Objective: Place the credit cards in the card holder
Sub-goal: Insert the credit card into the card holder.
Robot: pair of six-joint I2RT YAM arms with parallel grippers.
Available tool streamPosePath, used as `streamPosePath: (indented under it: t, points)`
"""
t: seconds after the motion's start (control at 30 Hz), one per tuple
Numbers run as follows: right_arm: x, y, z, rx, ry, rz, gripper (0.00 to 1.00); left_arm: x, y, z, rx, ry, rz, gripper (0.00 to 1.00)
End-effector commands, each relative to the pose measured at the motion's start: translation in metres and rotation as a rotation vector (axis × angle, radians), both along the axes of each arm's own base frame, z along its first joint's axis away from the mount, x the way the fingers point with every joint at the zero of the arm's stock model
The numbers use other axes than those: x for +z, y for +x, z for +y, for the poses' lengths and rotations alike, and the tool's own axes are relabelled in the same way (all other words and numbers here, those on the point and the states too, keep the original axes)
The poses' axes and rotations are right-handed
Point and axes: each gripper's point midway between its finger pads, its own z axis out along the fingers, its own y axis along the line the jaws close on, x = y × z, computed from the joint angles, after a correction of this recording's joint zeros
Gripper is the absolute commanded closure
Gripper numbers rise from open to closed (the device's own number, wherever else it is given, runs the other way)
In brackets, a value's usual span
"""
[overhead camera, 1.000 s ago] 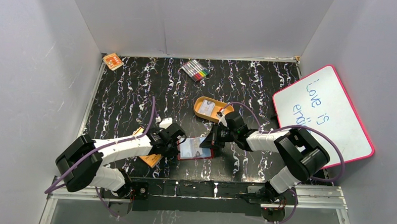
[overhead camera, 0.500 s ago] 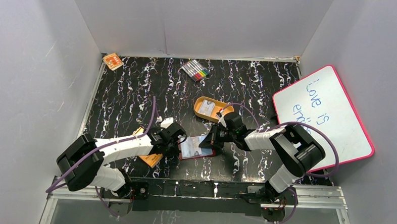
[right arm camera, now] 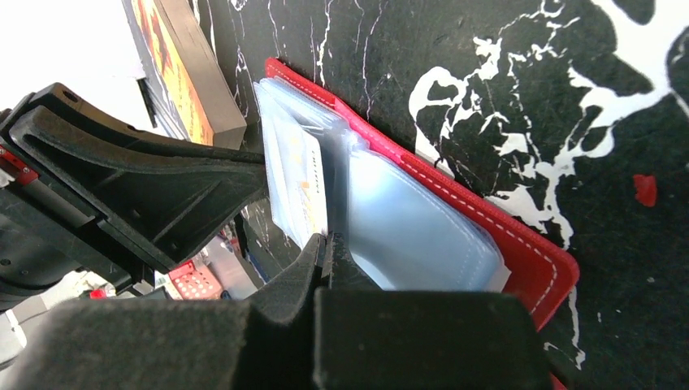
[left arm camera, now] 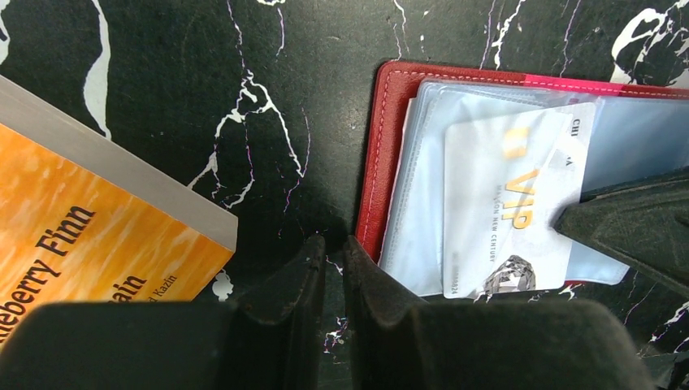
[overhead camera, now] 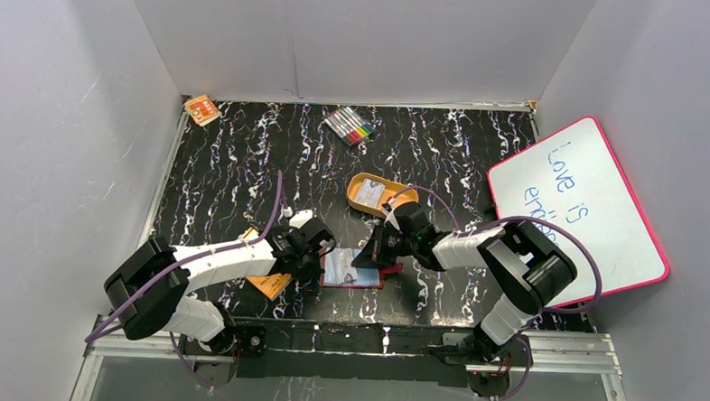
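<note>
1. You find the card holder (left arm camera: 380, 154) lying open on the black marbled table (overhead camera: 235, 177), near the front edge and between the two grippers. Its bluish-clear pockets face upward inside the red border.
2. One credit card (left arm camera: 496, 203), pale with gold "VIP" print, lies a little tilted against the clear pockets at the left part of the holder. Whether it is already inside a pocket, you cannot tell from these views.
3. Your right gripper (right arm camera: 325, 248) has its fingers pressed together. The near edge of the credit card runs into the seam between them, so it pinches the card by that edge. In the left wrist view its dark tip overlaps the right side of the card.
4. Your left gripper (left arm camera: 335, 264) is low at the near left corner of the holder. Its fingers are almost together, with only a thin slit where the table shows and nothing in it. One finger overlaps the red corner.
5. The orange booklet (left arm camera: 73, 236) lies just to the left of this gripper, apart from the holder.
6. A second card (overhead camera: 375, 193) lies in the orange-tan oval tin (overhead camera: 359, 201), farther back on the table behind the right gripper.
7. The coloured markers (overhead camera: 350, 125) are near the back edge, a small orange box (overhead camera: 202, 110) is in the back left corner, and a whiteboard (overhead camera: 595, 202) leans at the right side.
</note>
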Motion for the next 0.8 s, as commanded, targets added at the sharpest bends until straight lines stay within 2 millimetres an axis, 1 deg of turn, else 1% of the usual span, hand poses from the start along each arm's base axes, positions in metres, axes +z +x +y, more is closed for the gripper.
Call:
streamPosePath:
  t: [0.0,0.17,0.3,0.5,0.77]
  points:
    - [0.004,0.006,0.003,-0.07,-0.001,-0.002,1.0,-0.021,-0.017,0.005,-0.011,0.022,0.087,0.87]
    - [0.001,0.009,-0.009,-0.162,-0.024,0.004,1.0,-0.021,-0.02,0.007,0.001,0.016,0.09,0.88]
    - [0.003,0.01,-0.015,-0.193,-0.037,-0.005,1.0,-0.021,-0.021,0.008,0.01,0.007,0.091,0.88]
    - [0.004,0.009,-0.013,-0.207,-0.037,0.002,1.0,-0.021,-0.022,0.001,-0.002,-0.022,0.097,0.89]
    - [0.002,0.002,0.0,-0.199,-0.048,0.015,1.0,-0.021,-0.023,-0.006,-0.02,-0.039,0.1,0.9]
